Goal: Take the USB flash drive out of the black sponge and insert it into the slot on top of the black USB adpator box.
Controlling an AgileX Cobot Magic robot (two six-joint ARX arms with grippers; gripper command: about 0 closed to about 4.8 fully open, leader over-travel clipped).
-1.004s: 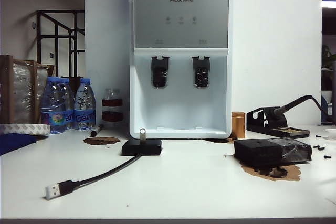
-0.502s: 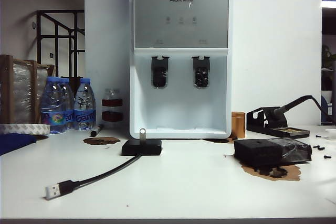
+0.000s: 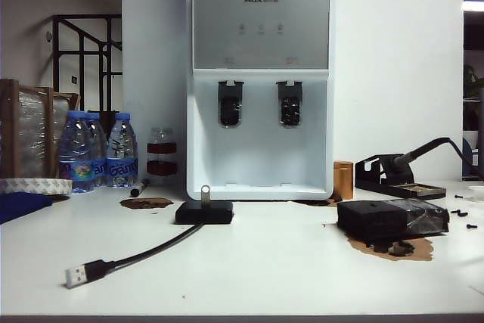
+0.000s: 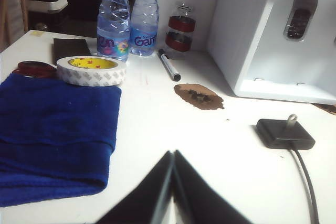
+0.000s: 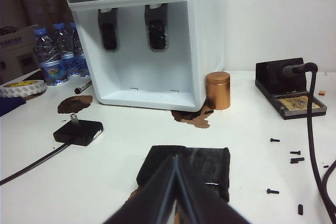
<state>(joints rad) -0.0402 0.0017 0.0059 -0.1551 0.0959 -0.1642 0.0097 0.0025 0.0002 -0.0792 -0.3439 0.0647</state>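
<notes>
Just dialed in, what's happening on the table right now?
Nothing is being handled. The USB flash drive already stands upright in the black USB adpator box, in front of the dispenser. The black sponge sits off to the right. The left gripper and right gripper are both shut and empty, pulled back from the work.

Water dispenser (image 3: 259,81), bottles (image 3: 97,149), tape roll (image 4: 91,70)

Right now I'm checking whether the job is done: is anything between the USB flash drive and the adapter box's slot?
Nothing visible: the USB flash drive already stands upright in the black USB adpator box. Both grippers, left gripper and right gripper, are shut, away from it.
</notes>
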